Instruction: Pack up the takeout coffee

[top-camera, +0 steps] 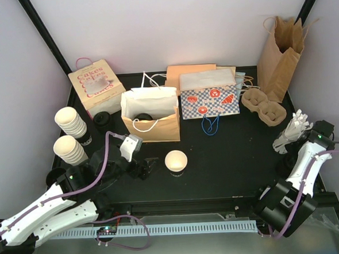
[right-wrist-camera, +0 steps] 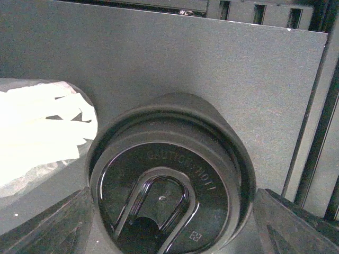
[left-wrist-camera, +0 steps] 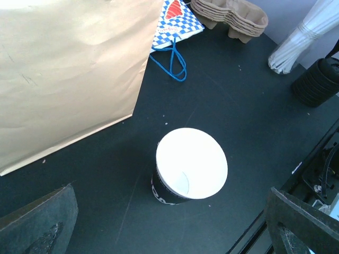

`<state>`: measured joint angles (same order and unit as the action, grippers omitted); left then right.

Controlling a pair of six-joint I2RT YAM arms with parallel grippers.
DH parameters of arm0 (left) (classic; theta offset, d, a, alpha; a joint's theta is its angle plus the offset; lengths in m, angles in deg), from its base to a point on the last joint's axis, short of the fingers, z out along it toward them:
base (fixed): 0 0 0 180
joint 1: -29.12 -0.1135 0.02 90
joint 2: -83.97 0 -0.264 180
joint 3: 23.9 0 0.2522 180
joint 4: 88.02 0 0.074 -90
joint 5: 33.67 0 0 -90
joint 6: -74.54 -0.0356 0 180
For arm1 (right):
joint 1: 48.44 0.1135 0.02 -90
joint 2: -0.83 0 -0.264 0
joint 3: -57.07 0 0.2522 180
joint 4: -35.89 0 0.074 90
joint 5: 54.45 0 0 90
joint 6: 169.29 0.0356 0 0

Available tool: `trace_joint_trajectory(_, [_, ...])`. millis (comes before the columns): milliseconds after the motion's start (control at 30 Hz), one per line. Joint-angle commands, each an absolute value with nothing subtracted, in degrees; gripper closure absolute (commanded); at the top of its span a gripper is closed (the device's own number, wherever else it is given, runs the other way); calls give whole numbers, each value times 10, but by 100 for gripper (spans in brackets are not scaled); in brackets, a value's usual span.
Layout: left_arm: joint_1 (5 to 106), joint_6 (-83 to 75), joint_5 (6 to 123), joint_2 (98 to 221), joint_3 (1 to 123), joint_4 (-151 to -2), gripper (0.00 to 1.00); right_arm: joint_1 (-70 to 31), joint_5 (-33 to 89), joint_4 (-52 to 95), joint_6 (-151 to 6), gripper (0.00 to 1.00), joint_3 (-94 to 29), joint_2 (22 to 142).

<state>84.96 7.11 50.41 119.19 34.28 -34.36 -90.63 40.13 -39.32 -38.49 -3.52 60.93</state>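
Note:
A lidless cream cup with a black band (top-camera: 176,160) stands upright in the middle of the table. It also shows in the left wrist view (left-wrist-camera: 190,163). My left gripper (top-camera: 144,167) is open just left of it, and the cup sits ahead between the spread fingers (left-wrist-camera: 170,194). My right gripper (top-camera: 319,134) is at the right edge, its fingers against both sides of the top black lid (right-wrist-camera: 212,159) of a lid stack (left-wrist-camera: 318,82). No lidded cup shows clearly. A dark round thing (top-camera: 143,116) lies inside the open kraft bag (top-camera: 151,128).
Two stacks of lidless cups (top-camera: 71,136) and a Cakes box (top-camera: 96,85) stand at the left. At the back are a checkered bag (top-camera: 209,98), a pulp cup carrier (top-camera: 263,107) and a tall brown bag (top-camera: 280,54). A white wrapped bundle (top-camera: 291,132) lies by the right gripper.

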Motion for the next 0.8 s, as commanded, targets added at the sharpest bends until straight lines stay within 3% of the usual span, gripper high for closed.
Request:
trace_joint_trajectory(0, [846, 62, 504, 1187, 342, -340, 1, -910, 411, -382, -389, 15, -48, 622])
trace_joint_trajectory(467, [846, 65, 499, 1185, 339, -337, 1, -911, 402, -371, -389, 15, -48, 651])
trace_joint_trajectory(767, [846, 65, 500, 1187, 338, -339, 1, -910, 394, -390, -387, 16, -66, 596])
